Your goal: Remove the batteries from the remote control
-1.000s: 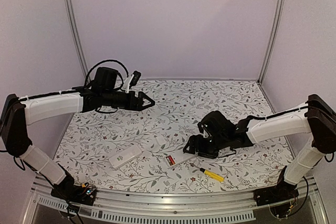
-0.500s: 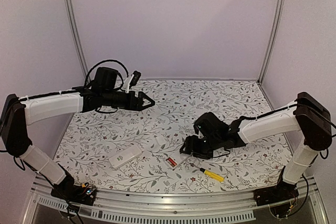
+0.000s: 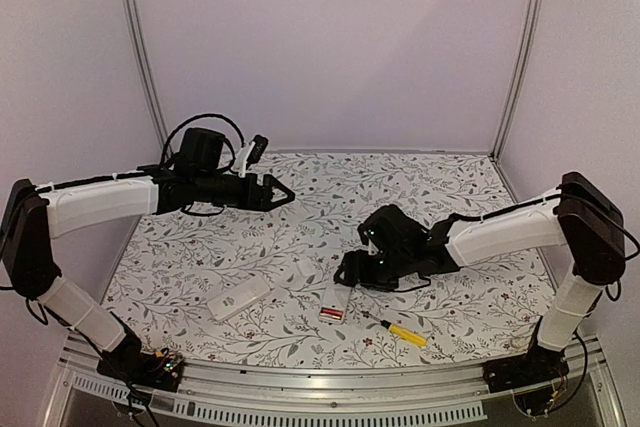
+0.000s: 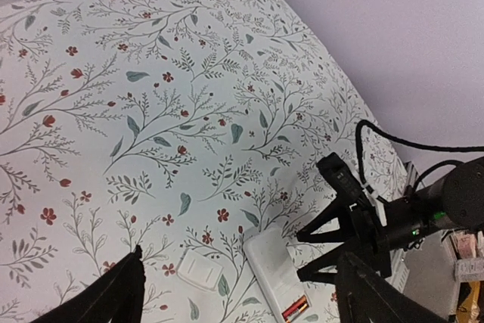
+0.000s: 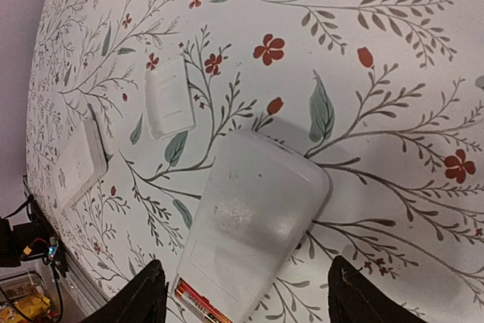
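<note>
Two arms work over one table [image 3: 450, 187], whose flat top is covered in a white cloth printed with grey-green sprigs and small red flowers.

Four loose things lie on the table, all toward the near edge. One is the remote [image 5: 253, 225], a smooth white plastic slab with rounded corners, lying back-up. Its battery bay at the near end is uncovered. The batteries [image 5: 198, 304] sit in that bay as slim red-orange cylinders with gold metal ends. They lie side by side, and the frame edge cuts them off, so their number cannot be told. In the top view they show only as a red patch at the remote's near end.

One small white cover [image 5: 170, 96], a rounded rectangle with a ridged lip, lies flat just left of the remote's far end and apart from it. One white bar [image 3: 238, 299], long and flat, lies to the left of both, well clear of them. One screwdriver [image 3: 403, 331], with a yellow handle and a thin dark shaft, lies just right of the remote, nearer the table edge.

The right fingers [image 5: 355, 296] are black and spread wide. They hang low over the remote, one on each side of its near half, and hold nothing. Whether they touch it cannot be told.

The left fingers [image 4: 113, 296], also black and tapering, are spread wide and hold nothing. They are raised high above the table's left rear part, far from the remote.
</note>
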Robot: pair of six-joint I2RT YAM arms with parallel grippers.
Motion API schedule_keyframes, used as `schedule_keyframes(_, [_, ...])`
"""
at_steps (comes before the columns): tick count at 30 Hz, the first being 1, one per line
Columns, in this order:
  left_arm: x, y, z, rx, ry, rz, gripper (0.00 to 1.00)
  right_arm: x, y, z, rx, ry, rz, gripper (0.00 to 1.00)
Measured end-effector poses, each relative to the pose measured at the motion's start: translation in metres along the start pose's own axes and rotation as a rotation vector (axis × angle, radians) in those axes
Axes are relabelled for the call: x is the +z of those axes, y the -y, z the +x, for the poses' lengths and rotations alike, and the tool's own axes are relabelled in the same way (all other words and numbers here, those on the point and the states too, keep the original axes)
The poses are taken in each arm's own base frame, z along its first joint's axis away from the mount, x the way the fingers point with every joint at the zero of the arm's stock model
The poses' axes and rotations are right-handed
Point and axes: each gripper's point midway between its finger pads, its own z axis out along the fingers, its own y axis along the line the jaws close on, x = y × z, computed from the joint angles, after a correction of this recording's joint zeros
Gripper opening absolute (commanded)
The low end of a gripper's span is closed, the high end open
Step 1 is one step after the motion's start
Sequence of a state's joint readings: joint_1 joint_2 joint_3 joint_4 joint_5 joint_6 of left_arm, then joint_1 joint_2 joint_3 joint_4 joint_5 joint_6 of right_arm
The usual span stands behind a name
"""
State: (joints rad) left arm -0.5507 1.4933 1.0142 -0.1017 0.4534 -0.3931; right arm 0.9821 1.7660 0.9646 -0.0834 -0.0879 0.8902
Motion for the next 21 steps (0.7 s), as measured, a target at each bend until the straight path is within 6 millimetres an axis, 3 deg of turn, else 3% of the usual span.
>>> schedule_keyframes(7, [0.0,-0.001,0.0,0.0,0.002,-0.005,0.87,-0.054,0.032,0.013,-0.109,0.023,0.117,0.72])
schedule_keyframes(11, [0.0,0.0,0.0,0.0,0.001,0.0,0.87,-0.075,0.045,0.043,-0.182,-0.027,0.157,0.69])
schedule_keyframes(16, [0.0,0.0,-0.001,0.001,0.003,0.0,0.87,-0.088,0.055,0.082,-0.256,-0.115,0.191,0.58])
schedule_keyframes(21, [-0.001,0.0,-0.001,0.002,0.006,-0.002,0.87,-0.09,0.074,0.099,-0.258,-0.169,0.252,0.56])
